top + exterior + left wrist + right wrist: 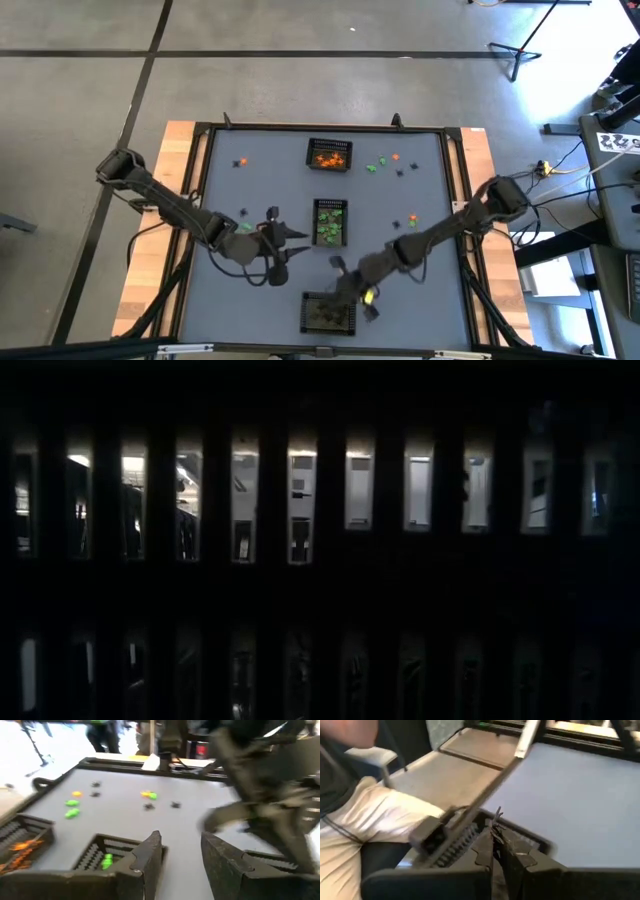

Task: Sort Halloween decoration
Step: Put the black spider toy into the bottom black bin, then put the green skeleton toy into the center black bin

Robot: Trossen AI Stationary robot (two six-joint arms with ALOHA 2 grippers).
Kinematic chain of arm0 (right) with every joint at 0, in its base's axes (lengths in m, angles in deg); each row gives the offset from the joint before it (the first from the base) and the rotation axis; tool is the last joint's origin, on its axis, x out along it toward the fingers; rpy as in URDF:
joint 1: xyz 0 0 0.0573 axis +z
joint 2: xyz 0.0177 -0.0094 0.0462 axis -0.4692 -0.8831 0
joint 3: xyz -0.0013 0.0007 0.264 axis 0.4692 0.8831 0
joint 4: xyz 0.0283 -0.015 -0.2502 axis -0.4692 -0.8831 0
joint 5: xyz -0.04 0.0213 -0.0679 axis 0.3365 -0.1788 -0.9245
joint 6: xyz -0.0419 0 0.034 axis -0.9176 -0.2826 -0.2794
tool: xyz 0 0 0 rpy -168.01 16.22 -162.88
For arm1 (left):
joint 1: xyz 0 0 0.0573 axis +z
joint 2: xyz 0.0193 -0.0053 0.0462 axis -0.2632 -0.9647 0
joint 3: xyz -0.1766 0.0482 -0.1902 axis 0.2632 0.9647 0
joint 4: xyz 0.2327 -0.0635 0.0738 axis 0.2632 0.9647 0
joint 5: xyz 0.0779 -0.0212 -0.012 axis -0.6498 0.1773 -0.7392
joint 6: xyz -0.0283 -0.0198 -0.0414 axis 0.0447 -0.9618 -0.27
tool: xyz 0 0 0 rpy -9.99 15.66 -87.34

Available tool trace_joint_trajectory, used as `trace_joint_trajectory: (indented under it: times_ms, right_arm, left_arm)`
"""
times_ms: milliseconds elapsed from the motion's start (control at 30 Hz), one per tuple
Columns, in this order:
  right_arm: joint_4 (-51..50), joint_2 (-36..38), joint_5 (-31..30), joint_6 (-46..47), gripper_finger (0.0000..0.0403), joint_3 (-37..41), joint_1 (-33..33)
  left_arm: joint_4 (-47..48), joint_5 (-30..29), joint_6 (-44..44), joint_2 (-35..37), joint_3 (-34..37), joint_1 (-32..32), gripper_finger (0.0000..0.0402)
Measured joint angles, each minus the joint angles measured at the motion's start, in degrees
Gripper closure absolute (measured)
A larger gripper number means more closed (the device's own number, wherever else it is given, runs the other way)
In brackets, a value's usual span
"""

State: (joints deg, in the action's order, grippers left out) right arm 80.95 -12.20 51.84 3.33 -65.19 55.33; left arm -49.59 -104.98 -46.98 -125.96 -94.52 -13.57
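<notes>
Three mesh baskets (329, 155) already hold sorted trinkets; several trinkets (385, 163) remain loose on the table (260, 190). Left end effector (277, 250) apart, empty; right end effector (345, 272) pinches a dark trinket (497, 815).

Parted left pincer (181, 855) over green-filled basket (102, 851) (orange basket (22, 840) beside), trinkets (149, 795) beyond

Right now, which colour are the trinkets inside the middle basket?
Green trinkets fill the middle basket; the high view shows it best.
</notes>
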Motion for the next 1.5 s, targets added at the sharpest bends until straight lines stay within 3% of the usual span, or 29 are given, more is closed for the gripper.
trace_joint_trajectory:
  times_ms: [133,433,767,933,1067,1233,1367,1500]
  right_arm:
    - [-0.5,-3.2,-1.5,0.0,0.0382,-1.5,3.3]
    - [4.3,-6.9,-0.6,2.8,0.0372,-2.8,3.7]
    - [5.1,-7.0,-0.4,1.2,0.0231,-2.9,3.1]
    - [4.0,-6.7,-0.4,1.2,0.0194,-2.9,1.2]
    - [0.8,-4.8,-0.4,0.9,0.0190,-2.9,-0.2]
    - [-2.6,0.3,-0.8,-1.0,0.0189,-2.9,-0.5]
    - [-6.0,4.3,-0.8,-2.8,0.0189,-2.9,-0.4]
    - [-8.1,7.6,-0.9,-3.0,0.0189,-1.1,-0.3]
  left_arm:
    - [-8.2,-5.3,1.4,0.0,4.4,-3.6,0.0277]
    - [-33.6,-6.5,-4.7,-0.1,21.6,-7.2,0.0279]
    - [-36.5,-7.4,-5.3,-0.1,23.8,-6.9,0.0279]
    - [-36.3,-6.9,-8.4,1.7,23.8,-6.3,0.0279]
    - [-24.3,-6.3,-14.7,7.3,23.6,-4.8,0.0279]
    - [6.3,-4.3,-30.6,14.7,20.7,0.0,0.0279]
    - [26.4,4.9,-41.3,16.3,18.2,5.2,0.0279]
    - [37.2,14.5,-44.4,15.9,17.8,10.0,0.0279]
